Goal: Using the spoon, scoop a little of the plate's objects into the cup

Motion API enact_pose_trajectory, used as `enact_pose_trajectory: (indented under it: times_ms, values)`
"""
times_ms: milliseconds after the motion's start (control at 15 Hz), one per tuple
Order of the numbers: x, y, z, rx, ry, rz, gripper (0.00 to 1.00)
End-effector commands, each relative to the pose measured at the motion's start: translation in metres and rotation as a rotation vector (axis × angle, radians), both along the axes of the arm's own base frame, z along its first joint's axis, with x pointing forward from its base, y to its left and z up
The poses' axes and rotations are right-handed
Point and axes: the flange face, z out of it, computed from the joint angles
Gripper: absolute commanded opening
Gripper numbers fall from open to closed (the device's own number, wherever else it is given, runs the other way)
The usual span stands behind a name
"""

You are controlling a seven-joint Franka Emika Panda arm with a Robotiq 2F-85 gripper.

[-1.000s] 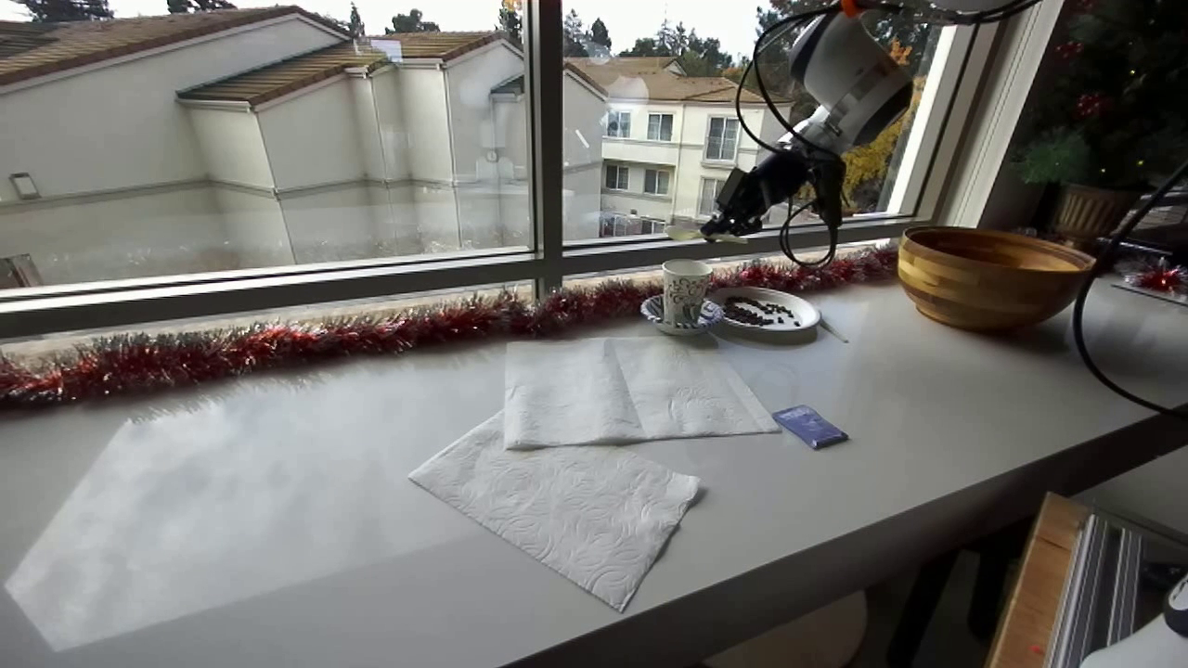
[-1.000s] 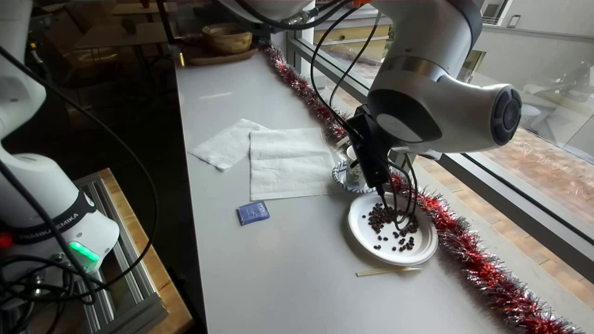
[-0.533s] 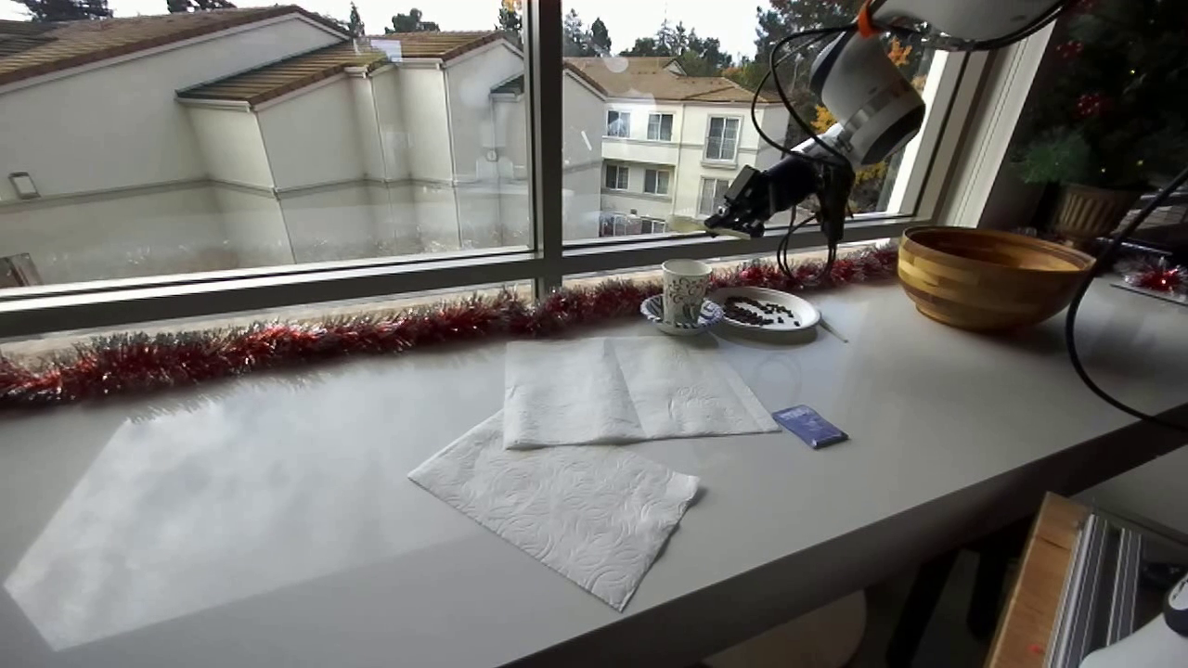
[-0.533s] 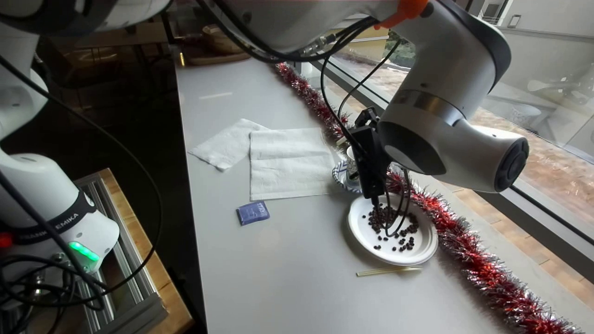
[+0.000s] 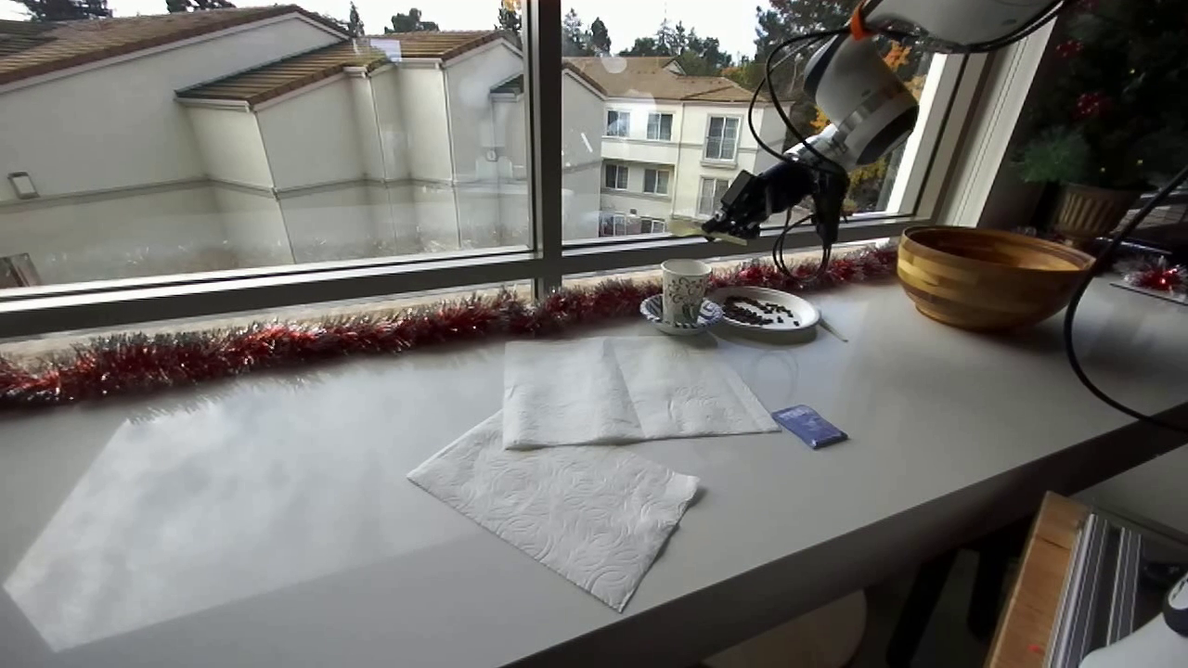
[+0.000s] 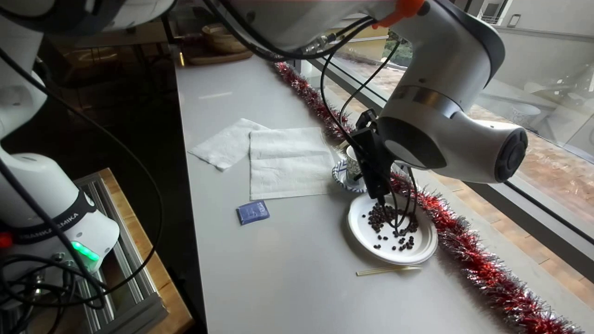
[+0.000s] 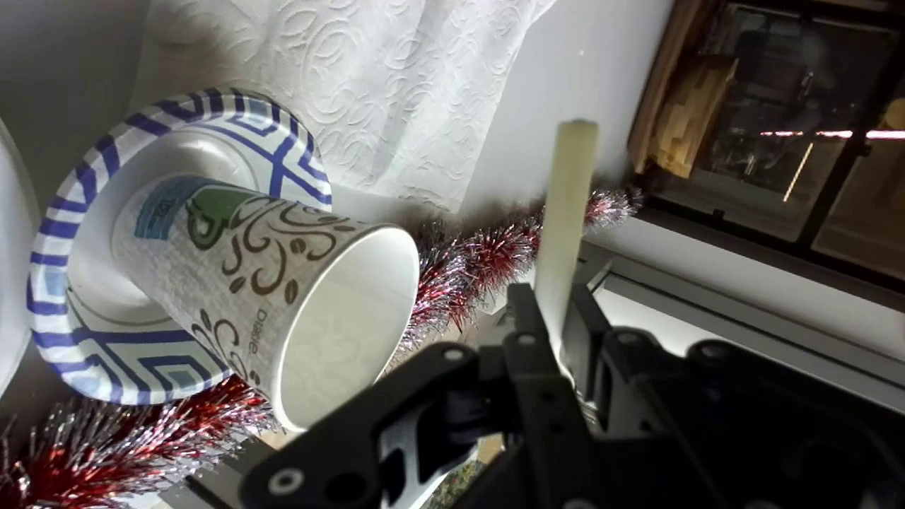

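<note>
My gripper (image 5: pixel 716 230) is shut on the pale tan spoon (image 5: pixel 687 228), held above the cup's rim in an exterior view. In the wrist view the spoon's flat handle (image 7: pixel 565 205) stands between the two fingers (image 7: pixel 550 293); its bowl end is hidden. The white patterned cup (image 5: pixel 685 299) stands upright on its blue-and-white saucer (image 7: pixel 53 254). In the wrist view the cup (image 7: pixel 247 261) is left of the fingers; the part of its inside that shows is pale. The white plate (image 6: pixel 356 234) beside the saucer bears dark brown pieces (image 6: pixel 378 217). Gripper cables partly cover them.
Another pale thin utensil (image 6: pixel 387 271) lies on the table by the plate. White paper towels (image 5: pixel 594 390) and a blue packet (image 5: pixel 810 427) lie nearby. Red and silver tinsel (image 5: pixel 371 329) runs along the window frame. A big wooden bowl (image 5: pixel 993 283) stands farther along the table.
The arm's wrist has dropped in an exterior view and the gripper has tilted, swinging slightly away and back. The spoon stays held. Cup, plate and pieces look unmoved.
</note>
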Motion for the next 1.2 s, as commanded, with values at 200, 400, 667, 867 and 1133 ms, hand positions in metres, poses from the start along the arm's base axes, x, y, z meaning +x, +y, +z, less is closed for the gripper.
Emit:
enact_pose_trajectory:
  times_ms: [200,400,667,867,1133]
  values:
    - [0.016,0.110,0.021,-0.323,-0.001,0.152,0.03]
    - [0.019,0.169,0.013,-0.466,-0.011,0.232,0.03]
    - [0.015,0.229,-0.018,-0.662,-0.041,0.316,0.03]
    - [0.006,0.259,-0.047,-0.810,-0.103,0.357,0.03]
    - [-0.007,0.278,-0.066,-0.992,-0.224,0.394,0.03]
